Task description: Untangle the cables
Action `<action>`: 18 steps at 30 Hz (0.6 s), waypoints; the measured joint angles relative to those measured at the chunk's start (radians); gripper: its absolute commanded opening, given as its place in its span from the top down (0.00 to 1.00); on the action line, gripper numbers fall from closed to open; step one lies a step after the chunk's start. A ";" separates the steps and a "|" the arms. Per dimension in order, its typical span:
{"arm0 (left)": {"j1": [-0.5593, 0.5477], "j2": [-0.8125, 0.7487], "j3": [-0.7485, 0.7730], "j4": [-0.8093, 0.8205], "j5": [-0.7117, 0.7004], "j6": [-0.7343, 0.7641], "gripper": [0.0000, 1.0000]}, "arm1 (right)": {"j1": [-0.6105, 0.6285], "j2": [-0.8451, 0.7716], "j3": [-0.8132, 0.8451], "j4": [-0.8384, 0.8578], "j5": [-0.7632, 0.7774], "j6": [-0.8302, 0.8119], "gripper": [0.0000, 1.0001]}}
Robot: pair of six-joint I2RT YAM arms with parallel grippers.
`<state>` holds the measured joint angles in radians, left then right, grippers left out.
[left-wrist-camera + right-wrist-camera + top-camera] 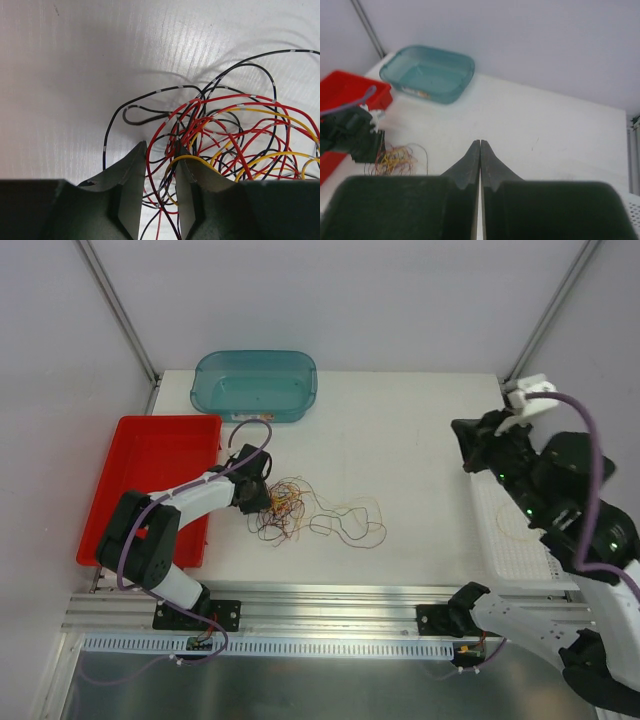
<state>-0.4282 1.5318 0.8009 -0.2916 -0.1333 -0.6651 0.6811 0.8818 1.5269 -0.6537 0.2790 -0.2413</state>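
Observation:
The cables (290, 508) form a small red, yellow and black tangle on the white table, with looser loops (350, 525) trailing to its right. My left gripper (262, 495) is down at the tangle's left edge. In the left wrist view its jaws (160, 146) stand narrowly open, and several strands of the cables (225, 130) run through the gap; a yellow strand lies over the right finger (200, 175). My right gripper (468, 448) hovers far to the right, above the table; its jaws (480, 141) are shut on nothing. The cables (395, 160) show small and blurred there.
A teal bin (255, 383) stands at the back left of the table. A red tray (150, 480) lies along the left edge, beside the left arm. A white perforated tray (510, 530) sits at the right edge under the right arm.

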 measured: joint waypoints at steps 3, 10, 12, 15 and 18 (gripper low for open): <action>0.000 0.000 0.000 0.000 -0.008 0.001 0.69 | 0.000 -0.056 0.066 0.002 0.044 -0.009 0.99; 0.000 -0.004 0.000 -0.001 -0.006 0.005 0.62 | -0.003 -0.032 0.061 0.008 0.007 -0.022 0.94; 0.000 -0.011 0.000 -0.010 -0.005 0.017 0.61 | -0.003 0.007 -0.027 0.018 -0.053 -0.009 0.76; 0.000 -0.042 -0.006 -0.020 0.000 0.028 0.57 | -0.003 0.093 -0.199 0.048 -0.159 0.007 0.61; 0.000 -0.098 -0.024 -0.030 0.006 0.037 0.47 | -0.003 0.233 -0.341 0.079 -0.267 0.028 0.51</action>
<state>-0.4282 1.4338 0.7773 -0.3218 -0.1272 -0.6281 0.6785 1.1152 1.1858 -0.5747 0.0124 -0.2131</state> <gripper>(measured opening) 0.478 0.449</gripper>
